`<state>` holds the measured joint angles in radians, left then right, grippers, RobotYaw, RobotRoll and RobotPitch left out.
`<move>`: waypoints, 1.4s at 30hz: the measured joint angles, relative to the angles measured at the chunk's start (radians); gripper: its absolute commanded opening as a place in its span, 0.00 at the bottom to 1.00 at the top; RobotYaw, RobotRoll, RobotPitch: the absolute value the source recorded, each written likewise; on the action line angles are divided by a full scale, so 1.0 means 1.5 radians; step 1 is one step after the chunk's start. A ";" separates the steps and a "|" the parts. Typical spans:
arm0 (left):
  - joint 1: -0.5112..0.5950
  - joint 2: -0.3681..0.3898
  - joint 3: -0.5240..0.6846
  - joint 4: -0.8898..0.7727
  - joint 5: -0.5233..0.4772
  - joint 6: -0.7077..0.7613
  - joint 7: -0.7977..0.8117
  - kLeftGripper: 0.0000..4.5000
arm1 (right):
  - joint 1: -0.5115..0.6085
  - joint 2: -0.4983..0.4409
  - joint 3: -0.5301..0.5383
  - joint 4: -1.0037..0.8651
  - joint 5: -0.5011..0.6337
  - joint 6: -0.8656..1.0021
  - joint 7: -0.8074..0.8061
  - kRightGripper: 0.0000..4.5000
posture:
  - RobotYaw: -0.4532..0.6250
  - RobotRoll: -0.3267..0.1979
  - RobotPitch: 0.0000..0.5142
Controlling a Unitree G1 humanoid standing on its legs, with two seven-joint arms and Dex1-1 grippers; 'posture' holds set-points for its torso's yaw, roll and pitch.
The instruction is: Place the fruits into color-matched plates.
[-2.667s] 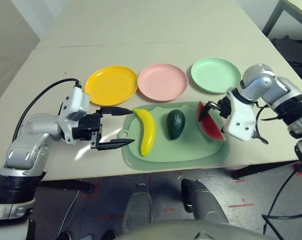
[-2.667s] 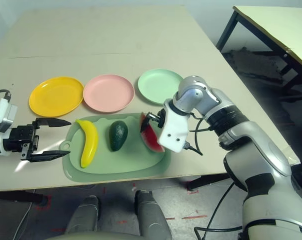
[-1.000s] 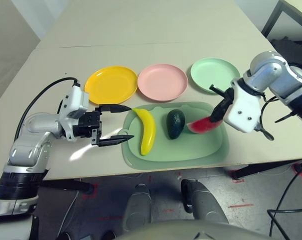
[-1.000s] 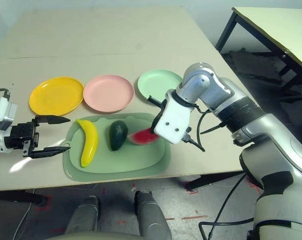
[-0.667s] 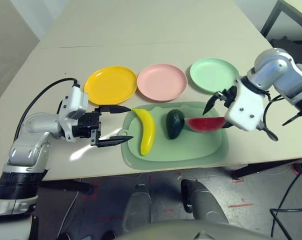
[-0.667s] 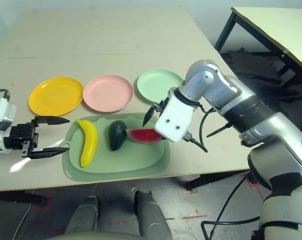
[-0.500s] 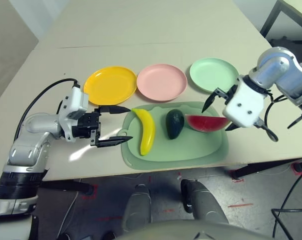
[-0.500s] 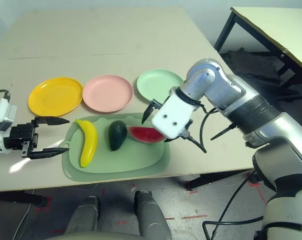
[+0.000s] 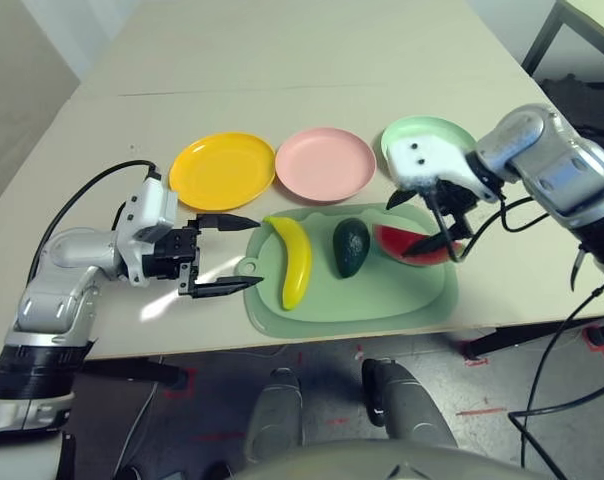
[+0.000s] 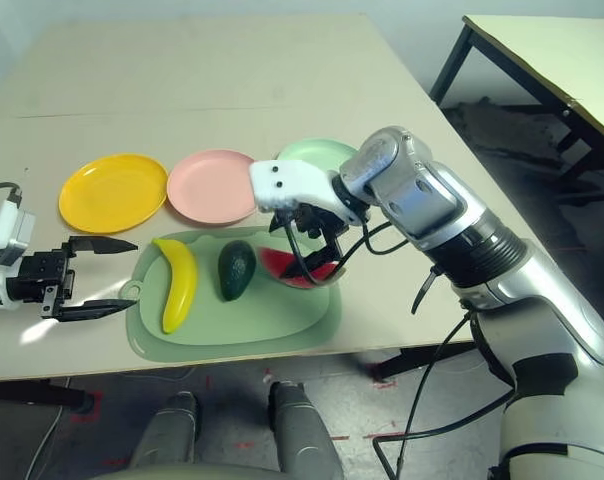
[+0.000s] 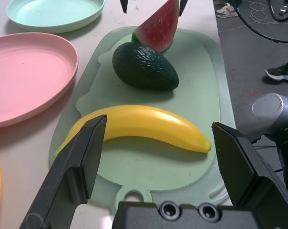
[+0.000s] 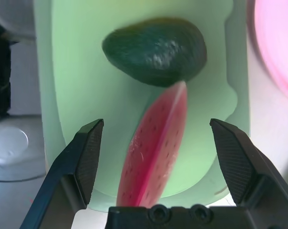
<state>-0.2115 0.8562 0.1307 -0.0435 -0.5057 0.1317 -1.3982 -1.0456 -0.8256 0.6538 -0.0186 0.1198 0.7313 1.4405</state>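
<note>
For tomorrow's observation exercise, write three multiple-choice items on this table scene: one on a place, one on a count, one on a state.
1. Where does the watermelon wedge lie?
A. on the pink plate
B. on the pale green mat
C. on the bare table

2. How many round plates are there?
A. two
B. three
C. four

3. How is the right gripper?
A. open
B. shut on the avocado
C. shut on the banana

Answers:
1 B, the wedge rests on the mat beside the avocado.
2 B, yellow, pink, mint green.
3 A, fingers spread apart above the wedge.
</note>
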 measured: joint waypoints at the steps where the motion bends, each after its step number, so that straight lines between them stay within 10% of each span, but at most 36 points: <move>1: 0.000 0.000 0.000 0.000 0.000 0.000 0.000 1.00 | 0.005 0.000 0.000 0.000 -0.005 0.005 -0.002 1.00 | 0.40 0.62 0.35; 37: 0.000 0.005 -0.010 -0.003 -0.002 0.001 -0.005 1.00 | 0.104 0.037 0.004 0.036 -0.147 -0.044 -0.017 1.00 | 0.40 0.62 0.38; 42: 0.000 0.005 -0.010 -0.004 -0.002 0.001 -0.005 1.00 | 0.104 0.044 0.000 0.035 -0.159 -0.037 -0.018 0.63 | 0.41 0.62 0.38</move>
<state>-0.2115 0.8631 0.1153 -0.0488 -0.5091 0.1332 -1.4052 -0.8890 -0.7595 0.6544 0.0334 -0.1186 0.6762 1.4133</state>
